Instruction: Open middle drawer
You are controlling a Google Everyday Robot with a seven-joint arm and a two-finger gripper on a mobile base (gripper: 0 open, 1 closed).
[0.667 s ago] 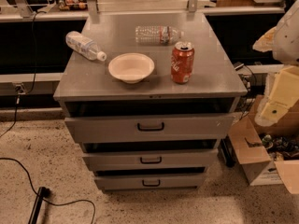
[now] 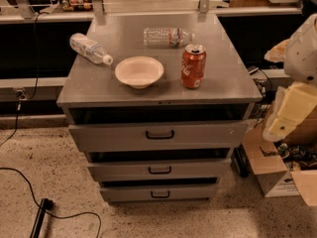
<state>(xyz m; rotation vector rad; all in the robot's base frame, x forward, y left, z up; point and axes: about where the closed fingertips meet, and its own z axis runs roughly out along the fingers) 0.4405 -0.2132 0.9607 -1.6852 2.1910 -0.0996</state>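
Camera view: the middle drawer [image 2: 159, 170] is in the front of the bench [image 2: 99, 86], well below the red can [image 2: 193, 66], with a dark gap above its front. The tool [image 2: 291, 112] hangs right of the can, off the bench. It is spread, not pressed together.

- The scene is taken by one camera, set high in front of the table [image 2: 99, 83] and tilted steeply down toward it.
- The table is kept near and centred; its whole top is shown, and the fronts below it, the middle drawer [image 2: 198, 170] among them, are foreshortened.
- A strip of floor [image 2: 148, 217] is taken in along the bottom and left.
- The claw [image 2: 290, 115] is caught at the right edge, beside the table's right side and apart from it.
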